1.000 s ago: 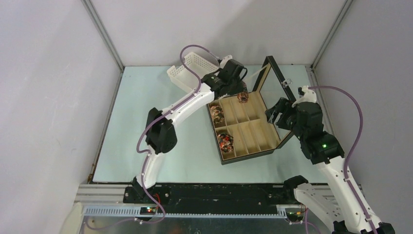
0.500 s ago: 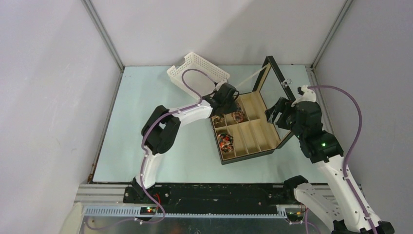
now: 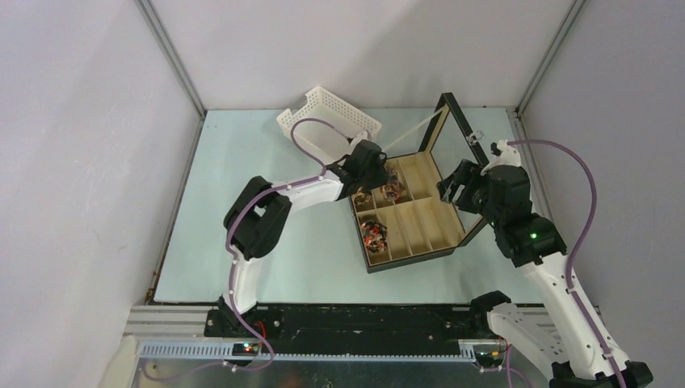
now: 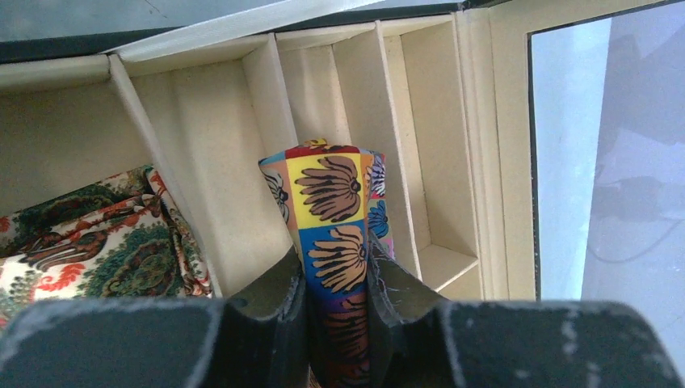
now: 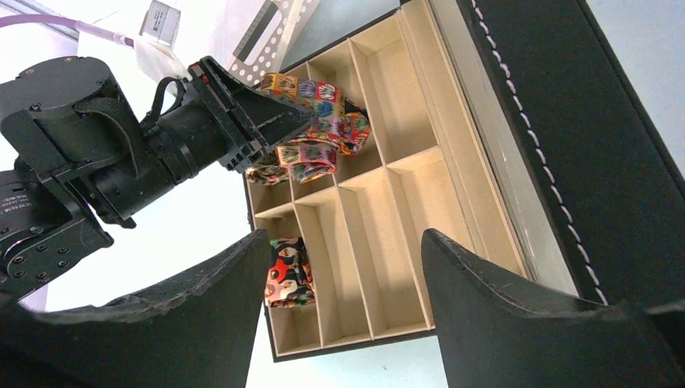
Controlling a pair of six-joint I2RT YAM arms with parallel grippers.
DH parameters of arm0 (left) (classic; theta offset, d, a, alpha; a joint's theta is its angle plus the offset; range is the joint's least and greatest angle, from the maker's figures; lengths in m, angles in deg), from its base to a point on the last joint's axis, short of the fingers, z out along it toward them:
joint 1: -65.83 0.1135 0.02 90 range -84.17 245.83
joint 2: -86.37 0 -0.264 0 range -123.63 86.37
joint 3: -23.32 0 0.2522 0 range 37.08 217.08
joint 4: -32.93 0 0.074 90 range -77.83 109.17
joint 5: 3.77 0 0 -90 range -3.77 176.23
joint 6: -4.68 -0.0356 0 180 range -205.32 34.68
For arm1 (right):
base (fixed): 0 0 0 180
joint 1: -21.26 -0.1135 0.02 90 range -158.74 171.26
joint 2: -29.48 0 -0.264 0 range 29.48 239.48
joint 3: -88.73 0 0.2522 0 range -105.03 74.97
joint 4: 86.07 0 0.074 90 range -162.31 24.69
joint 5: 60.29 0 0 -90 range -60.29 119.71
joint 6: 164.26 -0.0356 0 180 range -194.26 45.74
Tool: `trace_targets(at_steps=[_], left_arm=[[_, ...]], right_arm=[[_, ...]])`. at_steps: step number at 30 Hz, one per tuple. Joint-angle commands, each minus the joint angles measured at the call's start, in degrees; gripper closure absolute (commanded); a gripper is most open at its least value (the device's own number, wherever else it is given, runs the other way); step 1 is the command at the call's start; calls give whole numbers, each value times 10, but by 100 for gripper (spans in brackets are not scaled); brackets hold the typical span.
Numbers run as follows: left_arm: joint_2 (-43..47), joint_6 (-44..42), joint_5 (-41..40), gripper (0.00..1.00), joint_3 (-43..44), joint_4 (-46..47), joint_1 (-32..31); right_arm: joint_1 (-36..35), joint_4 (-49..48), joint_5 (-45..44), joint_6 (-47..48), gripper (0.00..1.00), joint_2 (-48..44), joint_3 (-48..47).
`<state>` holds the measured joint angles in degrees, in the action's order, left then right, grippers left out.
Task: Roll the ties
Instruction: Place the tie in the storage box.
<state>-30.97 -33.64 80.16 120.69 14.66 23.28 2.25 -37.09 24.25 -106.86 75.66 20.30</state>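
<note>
Scene: two robot arms work over an open black compartmented box (image 3: 420, 226) on a pale bench (image 3: 218, 162).
Left gripper: the left gripper (image 4: 335, 271) is pinching a rolled tie (image 4: 327, 194), its fingers pressed on either side of the coil.
Held tie: patterned in bright squares with brown flower shapes, it hangs over a far-row compartment, with an empty one between it and the one holding a paisley tie (image 4: 89, 242).
Other tie: a third coil (image 5: 287, 271) sits in the near row, at the box's left end.
Right gripper: the right gripper (image 5: 343, 238) is spread wide and holds nothing. It hovers at the right side of the box, close to the raised lid (image 5: 565, 121).
Step in hand: judged to be setting the coil down into its compartment.
Doing it well: centre the coil between the thin cream dividers, lower it straight to the floor, and let go only once it rests there, so that it does not spring loose.
In the way: the dividers are narrow, and the coil's edge could catch on one. The paisley tie bulges toward the empty compartment.
Surroundings: a white perforated basket (image 3: 327, 109) lies tilted behind the box, well clear. The glass lid stands open on the right.
</note>
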Motion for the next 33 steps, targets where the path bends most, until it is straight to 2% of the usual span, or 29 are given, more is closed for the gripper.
trace_targets(at_steps=[1, 23, 33], left_arm=[[47, 6, -3, 100, -20, 22, 15], [64, 13, -3, 100, -95, 42, 23], [51, 13, 0, 100, -96, 42, 24]], right_arm=[[1, -24, 7, -7, 29, 3, -1], [-12, -30, 5, -14, 29, 13, -1], [-20, -32, -4, -15, 29, 14, -1]])
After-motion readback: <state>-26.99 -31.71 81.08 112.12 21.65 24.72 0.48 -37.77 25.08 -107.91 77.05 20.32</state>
